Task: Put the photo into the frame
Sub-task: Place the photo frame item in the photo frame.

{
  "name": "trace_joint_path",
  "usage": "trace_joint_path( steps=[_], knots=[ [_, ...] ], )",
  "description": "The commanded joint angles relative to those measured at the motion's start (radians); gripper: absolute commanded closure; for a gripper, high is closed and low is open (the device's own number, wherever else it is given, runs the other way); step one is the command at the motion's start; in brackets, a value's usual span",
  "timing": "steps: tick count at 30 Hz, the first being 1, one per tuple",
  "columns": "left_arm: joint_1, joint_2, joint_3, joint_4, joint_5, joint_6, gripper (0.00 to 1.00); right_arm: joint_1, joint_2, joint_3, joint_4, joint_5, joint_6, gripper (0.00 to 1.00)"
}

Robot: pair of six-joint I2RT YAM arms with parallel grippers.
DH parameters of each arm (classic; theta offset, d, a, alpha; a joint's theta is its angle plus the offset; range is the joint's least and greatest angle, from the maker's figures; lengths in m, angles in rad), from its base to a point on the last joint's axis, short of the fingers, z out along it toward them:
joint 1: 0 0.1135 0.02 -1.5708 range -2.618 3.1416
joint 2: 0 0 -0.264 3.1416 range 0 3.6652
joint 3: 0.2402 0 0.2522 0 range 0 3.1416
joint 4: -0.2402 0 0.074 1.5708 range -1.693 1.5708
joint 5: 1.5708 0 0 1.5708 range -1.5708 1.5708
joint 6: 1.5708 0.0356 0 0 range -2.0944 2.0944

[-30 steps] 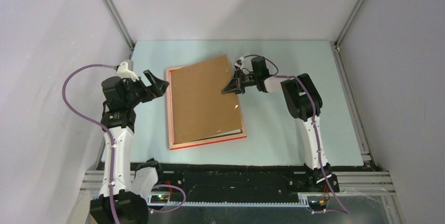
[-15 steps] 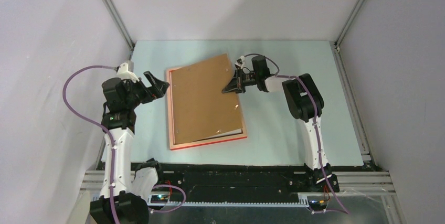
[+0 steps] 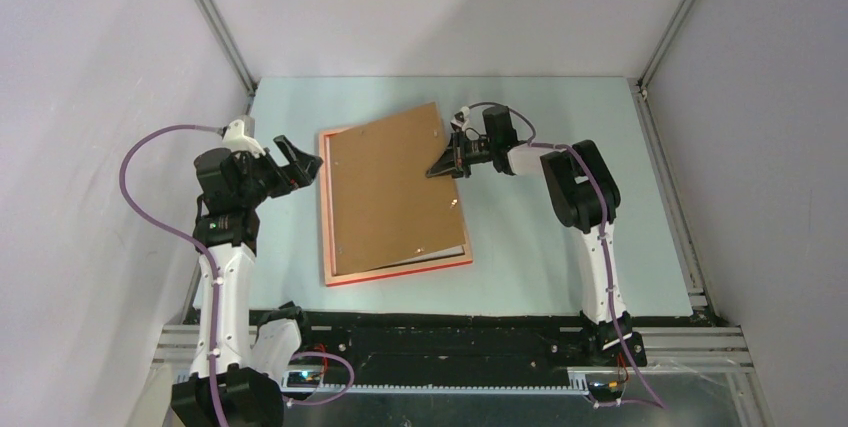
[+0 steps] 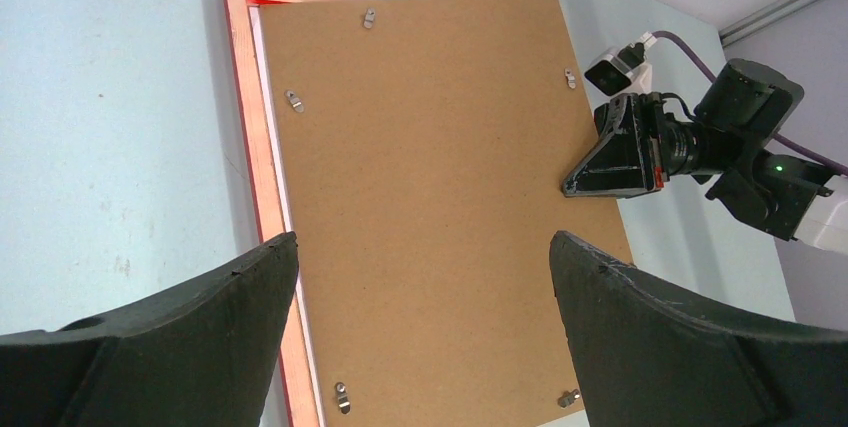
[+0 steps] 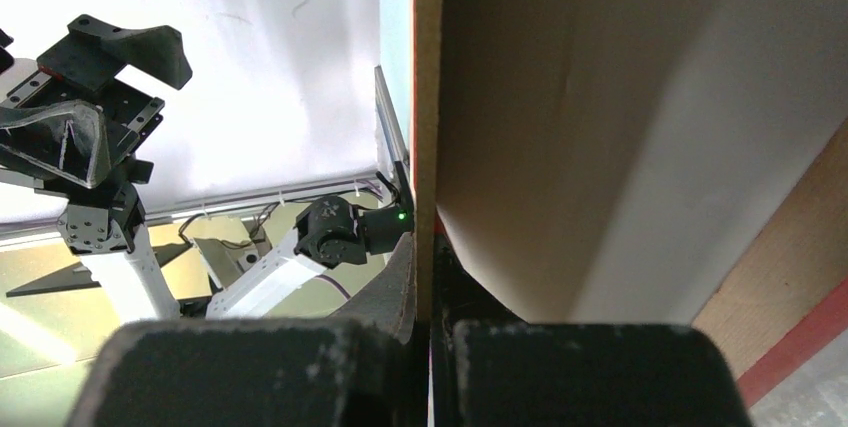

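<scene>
The frame (image 3: 400,273) lies face down mid-table, with its red edge and pale wood back showing. The plain brown backing board (image 3: 390,192) lies on it, skewed, its far right corner past the frame. My right gripper (image 3: 441,166) is shut on the board's right edge, seen edge-on between the jaws in the right wrist view (image 5: 428,97). My left gripper (image 3: 305,162) is open and empty just left of the frame's far left corner. In the left wrist view the board (image 4: 440,177) fills the space between its fingers. The photo's picture is hidden. Only a thin white strip shows under the board (image 4: 268,127).
The pale blue table (image 3: 560,247) has raised rails at the right edge (image 3: 675,217) and white walls behind. Small metal tabs sit round the board's edges (image 4: 293,100). The black arm bases line the near edge (image 3: 450,332).
My right gripper has shifted very slightly right with the board's edge in it. The left arm has not moved.
</scene>
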State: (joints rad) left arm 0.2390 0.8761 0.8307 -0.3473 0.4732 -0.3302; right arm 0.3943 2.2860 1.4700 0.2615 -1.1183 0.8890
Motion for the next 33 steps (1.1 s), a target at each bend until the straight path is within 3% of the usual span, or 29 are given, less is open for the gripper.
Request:
trace_joint_path(
  steps=[1,13,33],
  knots=[
    [0.01,-0.011,0.006,0.024,-0.007,0.023,0.0,-0.001,-0.075,0.0,0.057,-0.058,0.028,1.0],
    [0.009,-0.013,0.005,0.024,-0.009,0.023,0.0,0.007,-0.076,-0.052,0.349,-0.079,0.245,1.0],
    [0.009,-0.015,0.001,0.024,-0.012,0.029,0.0,0.012,-0.033,-0.019,0.37,-0.085,0.244,1.0]
  ],
)
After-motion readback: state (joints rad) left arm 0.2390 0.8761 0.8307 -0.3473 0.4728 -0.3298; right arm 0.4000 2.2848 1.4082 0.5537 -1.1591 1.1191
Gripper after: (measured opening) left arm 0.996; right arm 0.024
